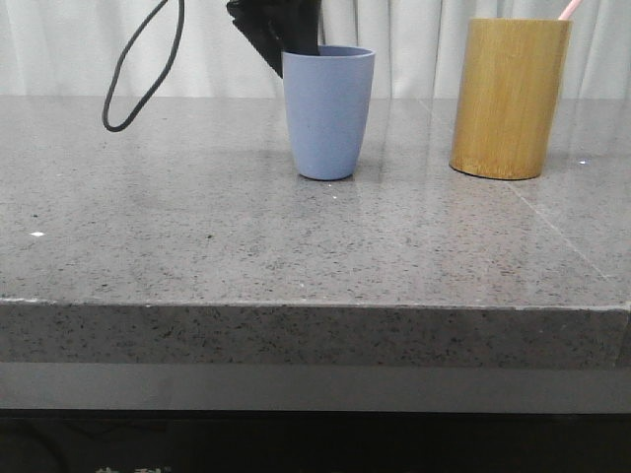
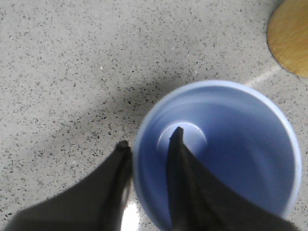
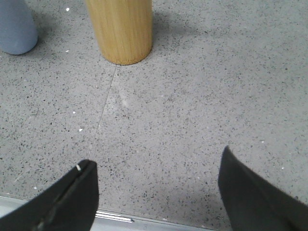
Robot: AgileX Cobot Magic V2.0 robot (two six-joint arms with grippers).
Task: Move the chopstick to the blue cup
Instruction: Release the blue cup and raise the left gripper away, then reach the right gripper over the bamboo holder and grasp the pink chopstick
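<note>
The blue cup [image 1: 328, 113] stands upright on the grey stone table, left of the bamboo cylinder [image 1: 509, 97]. One pale pink chopstick tip [image 1: 569, 9] sticks out of the cylinder's top; the rest is hidden inside. My left gripper [image 1: 286, 49] comes down at the cup's back left rim. In the left wrist view the left gripper [image 2: 149, 137] straddles the blue cup's [image 2: 231, 144] wall, one finger inside and one outside, not yet closed on it. The cup is empty inside. My right gripper [image 3: 156, 168] is open and empty, low over the table near its front edge, short of the cylinder [image 3: 122, 29].
A black cable loop [image 1: 143, 69] hangs at the back left. A white curtain closes off the back. The table's front edge [image 1: 315, 304] runs across the front view, and its metal trim [image 3: 115, 217] shows under the right gripper.
</note>
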